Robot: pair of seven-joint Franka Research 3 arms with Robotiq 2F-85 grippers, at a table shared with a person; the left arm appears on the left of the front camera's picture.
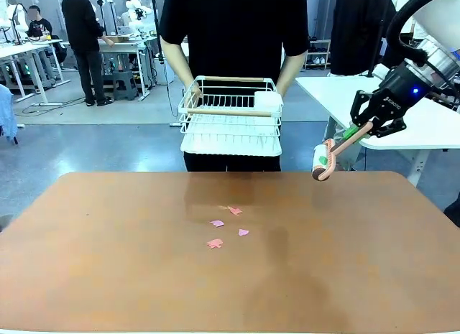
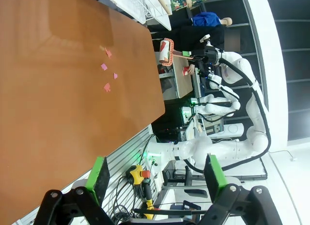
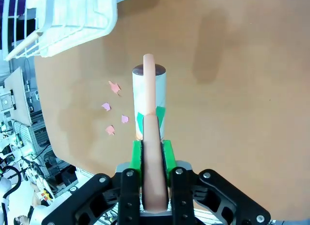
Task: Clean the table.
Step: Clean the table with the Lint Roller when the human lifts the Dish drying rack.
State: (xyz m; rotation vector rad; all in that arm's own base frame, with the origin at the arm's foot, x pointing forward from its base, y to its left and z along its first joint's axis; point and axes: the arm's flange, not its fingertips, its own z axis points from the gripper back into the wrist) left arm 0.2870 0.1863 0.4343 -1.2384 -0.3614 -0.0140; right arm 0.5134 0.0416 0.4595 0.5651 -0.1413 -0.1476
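Gripped lint roller (image 1: pixel 323 160) — 4 pink scraps (image 1: pixel 214 243).

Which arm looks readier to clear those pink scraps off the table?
Right. The right end effector is shut on the lint roller, above the table near the scraps; the left end effector is open, empty.

Only thing I can actually read is the tiny white ROBOTIQ lettering on the black body of the right gripper (image 1: pixel 368 127), front view. Any other print is too small or blurry to make out.
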